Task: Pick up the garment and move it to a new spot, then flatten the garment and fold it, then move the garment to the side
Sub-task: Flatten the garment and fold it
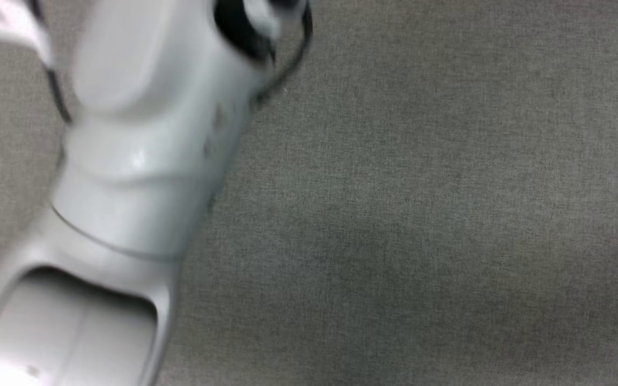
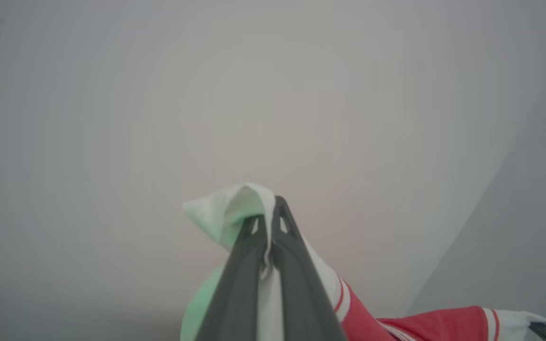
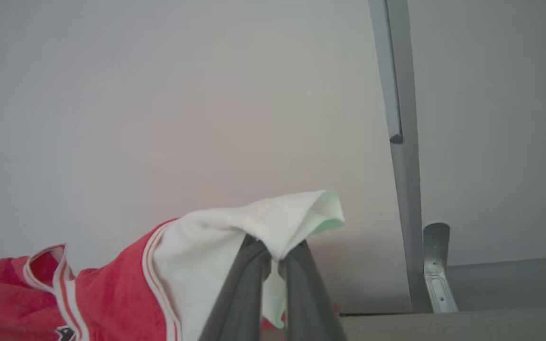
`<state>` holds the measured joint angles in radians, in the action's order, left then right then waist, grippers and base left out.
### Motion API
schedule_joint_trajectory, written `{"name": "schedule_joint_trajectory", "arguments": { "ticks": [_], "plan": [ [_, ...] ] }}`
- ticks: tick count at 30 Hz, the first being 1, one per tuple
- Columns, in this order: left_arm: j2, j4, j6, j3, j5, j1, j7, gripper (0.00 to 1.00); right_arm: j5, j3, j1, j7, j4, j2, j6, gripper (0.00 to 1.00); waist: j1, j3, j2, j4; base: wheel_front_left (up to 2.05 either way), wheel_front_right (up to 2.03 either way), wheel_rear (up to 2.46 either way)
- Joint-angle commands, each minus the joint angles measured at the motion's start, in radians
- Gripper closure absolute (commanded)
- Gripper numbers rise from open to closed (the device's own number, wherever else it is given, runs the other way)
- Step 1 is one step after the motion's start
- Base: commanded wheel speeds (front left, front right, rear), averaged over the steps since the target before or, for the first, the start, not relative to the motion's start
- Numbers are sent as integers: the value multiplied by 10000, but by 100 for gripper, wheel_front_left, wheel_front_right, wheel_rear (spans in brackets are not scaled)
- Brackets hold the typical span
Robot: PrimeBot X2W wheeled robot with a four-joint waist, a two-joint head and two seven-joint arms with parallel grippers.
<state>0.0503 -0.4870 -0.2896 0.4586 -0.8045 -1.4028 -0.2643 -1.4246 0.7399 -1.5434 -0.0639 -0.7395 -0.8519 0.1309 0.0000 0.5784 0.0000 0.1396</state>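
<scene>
The garment hangs stretched between both grippers, lifted in front of a pale wall. In the left wrist view my left gripper (image 2: 269,208) is shut on a white sleeve (image 2: 223,213), and the garment's red body (image 2: 424,322) with striped trim runs off to the lower right toward a dark fingertip (image 2: 545,331) of the other arm. In the right wrist view my right gripper (image 3: 275,251) is shut on the other white sleeve (image 3: 254,222). The garment's red body (image 3: 112,293) and its striped collar sag to the left. The chest print is mostly hidden.
In the head view a blurred pale forearm (image 1: 142,161) crosses the left side above the grey cloth-covered table (image 1: 421,214). A grey upright post (image 3: 398,142) with a metal bracket (image 3: 436,270) stands at the right of the right wrist view.
</scene>
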Motion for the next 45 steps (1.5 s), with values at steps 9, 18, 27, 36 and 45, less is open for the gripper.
{"name": "schedule_joint_trajectory", "arguments": {
  "ticks": [9, 18, 27, 36, 45],
  "plan": [
    [10, 1883, 1281, -326, -4, 3992, 1, 100, -1681, 25, 3787, 119, 3029, -1770, -5, 100, 0, -730, 0, 23, 0, 0, 0],
    [5, 3883, 1762, -426, 256, 7275, 2, 100, -2933, -31, 7738, 1366, 6170, -3670, -3, 100, 0, -1390, 0, -1, 0, 0, 0],
    [-1, 5322, 1956, -686, 814, 9898, 1, 100, -3170, 301, 10214, 2491, 7684, -4642, -3, 100, 0, -1894, 0, -263, 0, 0, 0],
    [6, 6787, 2212, -1277, 1022, 12771, 1, 100, -3245, 593, 11730, 2822, 8397, -5052, -3, 100, 0, -2357, 0, -336, 0, 0, 0],
    [6, 7631, 2344, -1440, 1395, 14767, 1, 100, -3066, 795, 12943, 3075, 9128, -5456, -3, 100, 0, -2621, 0, -459, 0, 0, 0]
  ]
}}
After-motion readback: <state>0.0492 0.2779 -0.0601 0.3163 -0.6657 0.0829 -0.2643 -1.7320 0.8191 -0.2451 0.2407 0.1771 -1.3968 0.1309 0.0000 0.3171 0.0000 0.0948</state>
